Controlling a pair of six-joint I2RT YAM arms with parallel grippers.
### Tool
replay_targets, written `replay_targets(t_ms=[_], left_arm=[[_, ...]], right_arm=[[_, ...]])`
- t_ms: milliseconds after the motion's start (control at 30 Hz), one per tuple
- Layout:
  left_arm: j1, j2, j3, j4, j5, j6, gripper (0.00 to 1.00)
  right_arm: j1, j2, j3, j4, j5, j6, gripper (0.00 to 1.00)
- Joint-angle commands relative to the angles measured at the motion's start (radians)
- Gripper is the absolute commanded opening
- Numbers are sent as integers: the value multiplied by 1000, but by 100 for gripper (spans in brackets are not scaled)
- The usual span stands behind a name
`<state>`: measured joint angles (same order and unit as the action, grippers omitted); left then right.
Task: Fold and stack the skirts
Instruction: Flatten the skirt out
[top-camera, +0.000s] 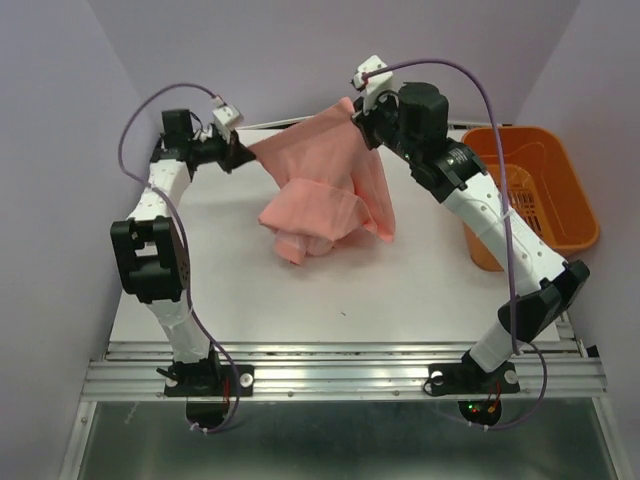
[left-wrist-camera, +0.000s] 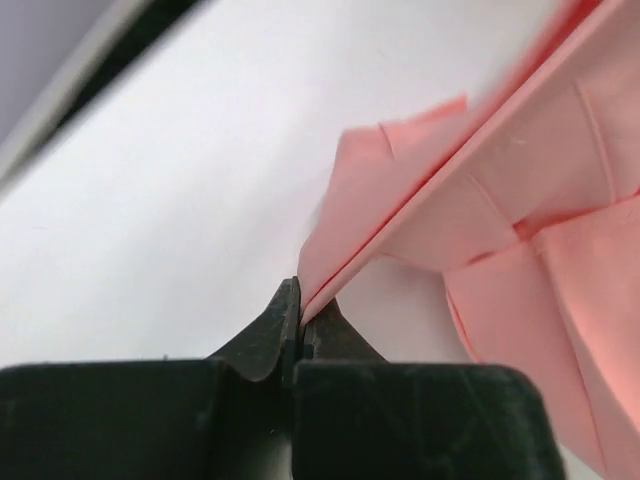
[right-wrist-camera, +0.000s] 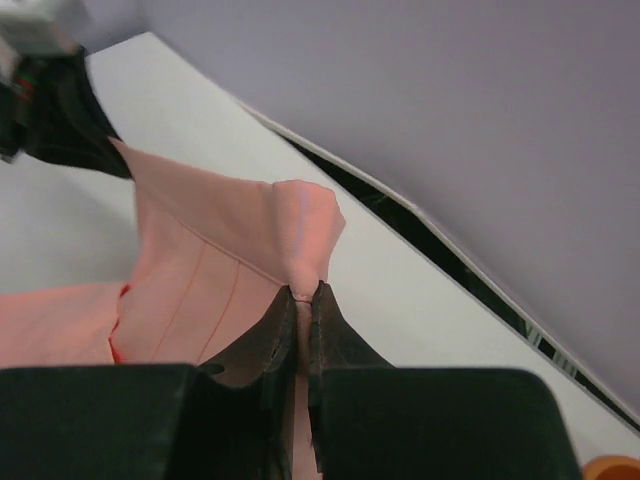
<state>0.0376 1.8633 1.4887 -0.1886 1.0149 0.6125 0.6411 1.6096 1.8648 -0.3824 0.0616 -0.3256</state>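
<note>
From here, the pink skirt (top-camera: 320, 200) sags onto the middle of the table (top-camera: 300, 300), possibly bunched over a second one. Farther back, my left gripper (left-wrist-camera: 298, 312) is pinched on its edge, and the right gripper (right-wrist-camera: 305, 298), higher up, is pinched on another corner.

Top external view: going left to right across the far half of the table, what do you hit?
left gripper → skirt → basket. The right gripper is left out: it overlaps the skirt's upper right corner.
</note>
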Motion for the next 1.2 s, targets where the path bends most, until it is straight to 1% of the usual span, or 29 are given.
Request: replay_targets(t_ms=[0,33,100,133,167,200,233,267,300,367,400,433,467,500,533,567,633,667,700,733,800,833,867,900,933,1067,1100,1133,1167], left_arm=[[149,-53,310,-9,-205,-247,0],[163,-30,453,-43,-258,-270,0],[163,-26,603,-107,-300,-280,0],[160,-39,619,-112,-309,-287,0],[160,-59,624,-112,-317,-290,0],[145,-82,624,-106,-335,-272,0],[137,-137,601,-97,-340,-264,0],[130,-165,585,-91,-297,-260,0],[122,-211,553,-91,-271,-270,0],[98,-245,527,-144,-195,-281,0],[47,-257,518,-182,-173,-266,0],[10,-286,484,-225,-170,-220,0],[-25,-308,449,-263,-159,-203,0],[-71,-332,406,-259,-159,-195,0],[-117,-387,293,-221,-165,-265,0],[-123,-410,239,-133,-176,-319,0],[-114,-421,188,-114,-214,-371,0],[-105,-414,196,-121,-307,-369,0],[-87,-406,205,-126,-358,-372,0],[-27,-380,238,-118,-446,-411,0],[54,-316,298,-112,-504,-462,0],[85,-296,376,-123,-556,-483,0],[102,-274,413,-136,-567,-499,0],[110,-262,436,-161,-558,-490,0],[108,-253,455,-166,-494,-484,0],[75,-286,392,-118,-431,-490,0],[43,-305,381,-118,-450,-455,0],[29,-317,352,-103,-472,-438,0],[21,-328,337,-103,-476,-421,0]], right_arm=[[-211,-47,74,300,205,63,1],[-245,-43,80,310,196,85,1],[-331,-56,39,315,115,164,1],[-343,-71,13,316,25,169,1],[-343,-85,-21,335,-8,171,1],[-343,-126,-54,353,-44,181,1],[-343,-144,-97,367,-96,184,1],[-343,-174,-114,372,-144,210,1],[-343,-183,-130,372,-152,221,1],[-343,-188,-156,372,-155,269,1],[-343,-177,-159,370,-172,287,1],[-343,-171,-159,363,-210,308,1],[-343,-166,-164,341,-323,354,1],[-330,-162,-168,335,-363,361,1],[-316,-160,-176,330,-373,365,1],[-316,-159,-180,329,-355,370,1],[-316,-157,-181,329,-272,333,1],[-316,-158,-182,332,-229,280,1],[-345,-163,-182,335,-167,251,1],[-365,-166,-171,338,-125,241,1],[-435,-168,-156,338,-100,230,1],[-457,-168,-142,353,-86,230,1],[-478,-168,-138,361,-80,237,1],[-503,-163,-130,361,-91,252,1],[-503,-163,-128,361,-106,255,1],[-503,-177,-145,355,-297,293,1],[-503,-174,-148,353,-383,309,1],[-503,-171,-147,347,-426,321,1],[-503,-163,-141,343,-427,321,1]])
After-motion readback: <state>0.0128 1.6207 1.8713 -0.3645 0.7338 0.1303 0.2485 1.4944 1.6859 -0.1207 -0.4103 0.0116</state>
